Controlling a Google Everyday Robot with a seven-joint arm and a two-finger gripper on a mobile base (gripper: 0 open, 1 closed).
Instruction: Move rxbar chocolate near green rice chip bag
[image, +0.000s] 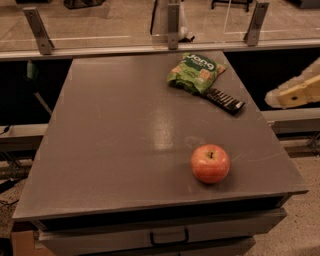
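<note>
The rxbar chocolate (224, 100), a flat black bar with white lettering, lies on the grey table (125, 135) at the back right. Its far end touches the green rice chip bag (195, 73), a puffy green bag with white lettering. My gripper (295, 94) is off the table's right side, beyond the edge and apart from the bar, with only its pale yellow end in view. It holds nothing that I can see.
A red apple (210, 163) stands on the table near the front right. A metal rail with upright brackets (170, 30) runs along the back edge. Drawers (167, 235) sit below the front edge.
</note>
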